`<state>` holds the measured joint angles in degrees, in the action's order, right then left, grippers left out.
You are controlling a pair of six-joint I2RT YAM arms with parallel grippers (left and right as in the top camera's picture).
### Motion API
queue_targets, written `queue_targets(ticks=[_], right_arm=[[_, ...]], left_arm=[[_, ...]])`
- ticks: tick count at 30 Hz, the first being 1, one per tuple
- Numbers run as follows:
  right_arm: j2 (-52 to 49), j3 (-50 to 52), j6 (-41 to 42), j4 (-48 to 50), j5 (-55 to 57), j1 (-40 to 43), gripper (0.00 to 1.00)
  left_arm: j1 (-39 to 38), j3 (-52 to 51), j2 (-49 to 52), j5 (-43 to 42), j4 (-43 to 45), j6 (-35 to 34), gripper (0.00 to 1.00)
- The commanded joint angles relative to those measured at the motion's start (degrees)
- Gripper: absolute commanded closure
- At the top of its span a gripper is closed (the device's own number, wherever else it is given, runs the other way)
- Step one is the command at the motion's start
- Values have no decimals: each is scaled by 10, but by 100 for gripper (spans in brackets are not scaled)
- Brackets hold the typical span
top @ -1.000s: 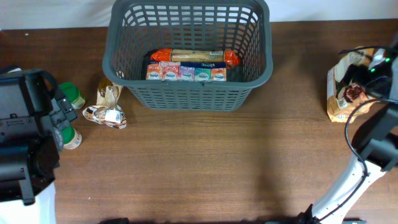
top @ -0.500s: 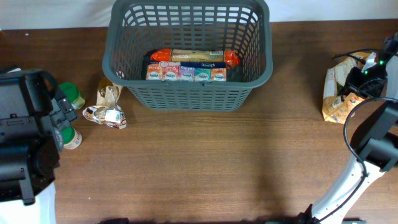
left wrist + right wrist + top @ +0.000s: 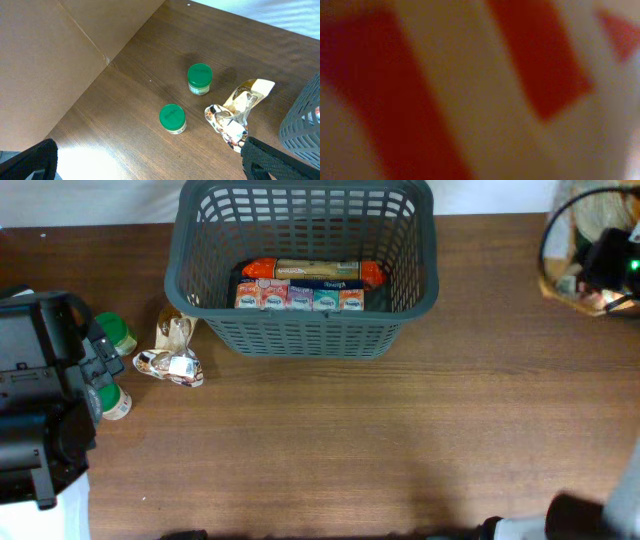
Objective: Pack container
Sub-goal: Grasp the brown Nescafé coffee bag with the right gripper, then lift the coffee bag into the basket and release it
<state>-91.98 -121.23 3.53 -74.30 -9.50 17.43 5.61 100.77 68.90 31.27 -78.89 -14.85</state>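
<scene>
container: grey basket (image 3: 302,330), upright at the middle of the tabletop's far edge.
inside: a long orange-ended pack (image 3: 315,270) lies flat. A row of small cartons (image 3: 300,298) sits against its near side. The floor behind them looks free.
step: my read is a fetch of the next item at the far right corner. Nothing is over the basket.
right gripper (image 3: 605,260): at the far right corner, holding a tan packet (image 3: 575,288) well above the table. The wrist view shows only a red-and-cream blur (image 3: 480,90). The fingers are clamped on the packet.
left gripper (image 3: 148,150): by the left edge, fingers wide apart, holding nothing.
loose: two green-lidded jars (image 3: 199,78) (image 3: 172,118) and a crinkled packet (image 3: 235,117) near the left edge. The packet lies just beside the basket's near-left corner.
next: carry the packet to the free floor.
</scene>
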Motion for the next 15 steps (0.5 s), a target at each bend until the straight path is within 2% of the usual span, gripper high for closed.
queue_targets(ticks=[1,3,6,10,12,15], right_arm=[[57,-13,52,24,-19,-67,96],[66,-13,77,34,-19,-103,96],[60,-13,71,77,-19,-181,96],[47,-13,-10,138,-19,-259,96],[31,-13,-101,183,-20,-329,96],[10,-13,-183,199,-19,-373,96]], left_arm=[[3,1,0,-4,0,-10,1],[3,1,0,-4,0,-10,1],[3,1,0,-4,0,-10,1],[3,1,0,-4,0,-10,1],[3,1,0,-4,0,-10,1],[3,1,0,-4,0,-10,1]])
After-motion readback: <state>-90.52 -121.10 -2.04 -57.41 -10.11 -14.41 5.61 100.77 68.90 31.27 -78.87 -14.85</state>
